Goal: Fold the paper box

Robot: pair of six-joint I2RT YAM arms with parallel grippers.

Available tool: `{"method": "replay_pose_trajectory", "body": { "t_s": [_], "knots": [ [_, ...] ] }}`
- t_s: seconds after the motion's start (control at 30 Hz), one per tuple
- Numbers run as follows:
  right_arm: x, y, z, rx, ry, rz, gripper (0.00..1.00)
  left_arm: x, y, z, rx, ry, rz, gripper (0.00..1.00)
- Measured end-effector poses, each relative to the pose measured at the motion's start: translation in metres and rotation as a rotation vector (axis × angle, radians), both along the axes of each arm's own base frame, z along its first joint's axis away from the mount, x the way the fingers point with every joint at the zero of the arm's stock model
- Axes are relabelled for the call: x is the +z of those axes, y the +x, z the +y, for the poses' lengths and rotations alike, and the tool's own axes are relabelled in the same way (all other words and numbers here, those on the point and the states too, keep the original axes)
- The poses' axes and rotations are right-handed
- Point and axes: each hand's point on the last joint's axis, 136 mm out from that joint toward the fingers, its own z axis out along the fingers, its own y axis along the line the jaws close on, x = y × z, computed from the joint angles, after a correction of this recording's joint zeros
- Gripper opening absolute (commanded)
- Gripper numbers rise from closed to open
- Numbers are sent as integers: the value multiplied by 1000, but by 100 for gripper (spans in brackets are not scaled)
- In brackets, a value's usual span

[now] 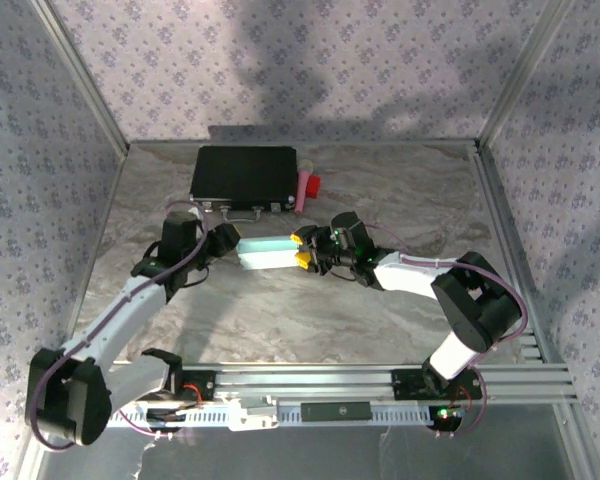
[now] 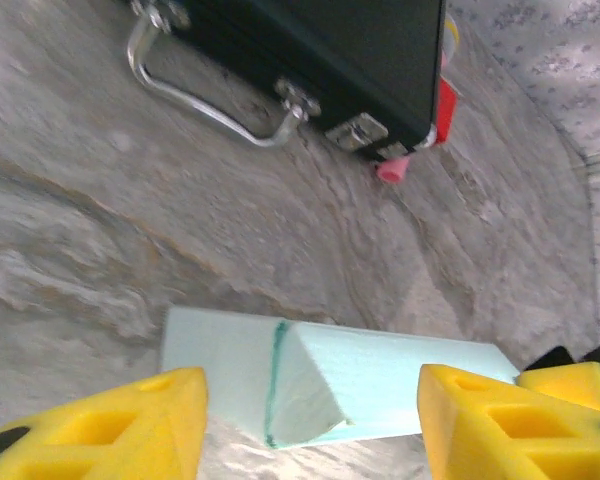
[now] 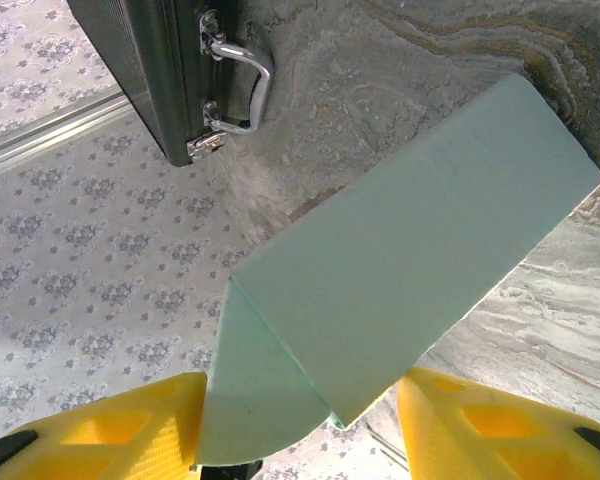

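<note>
1. The left gripper [image 1: 227,245] is held spread at the left end of the box [image 1: 265,251]. The box lies on the table [image 1: 280,315] mid-scene, just near of the case [image 1: 244,172]. No contact with the card can be made out.
2. At that end the left flap [image 2: 302,385] is seen folded in at a slant, not flush. If it is pushed off-centre, the thin card could be creased, or the box could be slid to the right.
3. The right gripper [image 1: 302,250] is likewise spread, its fingers [image 3: 500,430] straddling the right end, where the rounded right flap [image 3: 260,410] stands open. Whether the flap edge is touched cannot be told.
4. Were the jaws closed across the hollow body, it could be crushed. By a push from one side alone, the box could be skidded over the smooth table.
5. The box's underside and far side are hidden, and the fingers are cut off by the bottom edge of both wrist views.
</note>
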Motion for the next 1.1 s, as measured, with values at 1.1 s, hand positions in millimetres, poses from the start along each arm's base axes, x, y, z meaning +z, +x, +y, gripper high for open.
{"method": "replay_pose_trajectory", "body": {
  "t_s": [1.1],
  "knots": [
    [-6, 0, -5, 18, -30, -4, 46, -25, -8, -12, -46, -75, 12, 27]
  ]
}}
